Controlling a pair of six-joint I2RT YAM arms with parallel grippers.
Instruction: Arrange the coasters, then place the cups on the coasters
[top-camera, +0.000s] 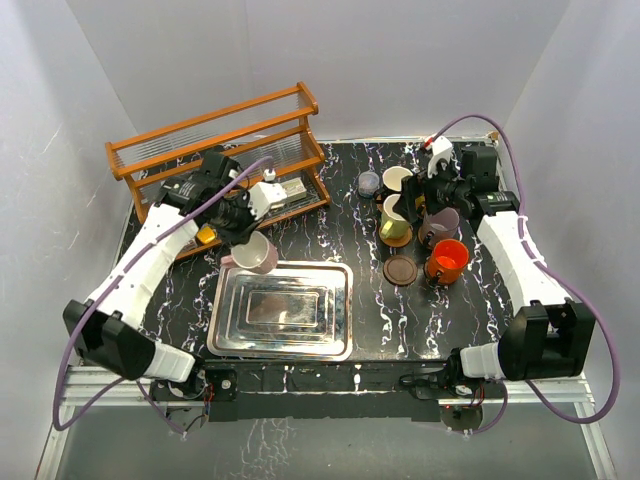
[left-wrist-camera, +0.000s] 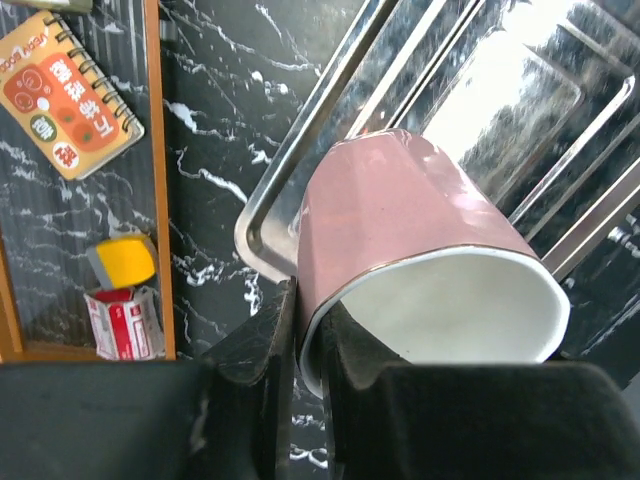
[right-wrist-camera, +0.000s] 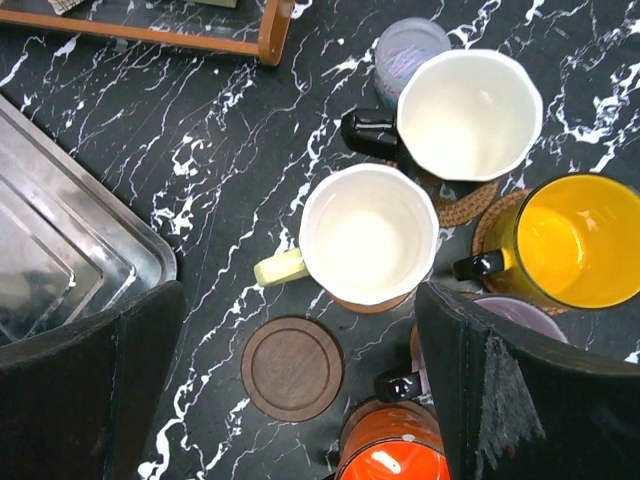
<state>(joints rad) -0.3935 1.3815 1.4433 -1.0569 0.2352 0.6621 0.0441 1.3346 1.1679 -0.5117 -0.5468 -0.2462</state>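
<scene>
Left gripper (left-wrist-camera: 300, 385): jaws pinched on the rim wall of the pale pink mug (left-wrist-camera: 400, 230), which is held tilted and off the table over the far-left corner of the steel tray (left-wrist-camera: 262, 225). Right gripper (right-wrist-camera: 298, 320): spread wide, nothing held, above the other mugs (right-wrist-camera: 368, 233) at the right. One dark coaster (right-wrist-camera: 292, 367) is noted bare, just beside the red-orange mug (right-wrist-camera: 392, 455). Step judged: last cup in transit. Next move calls for carriage rightward, levelling upright, and lowering centred on that coaster.

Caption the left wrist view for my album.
Left gripper pinching a pink mug by its rim, near a steel tray.
</scene>
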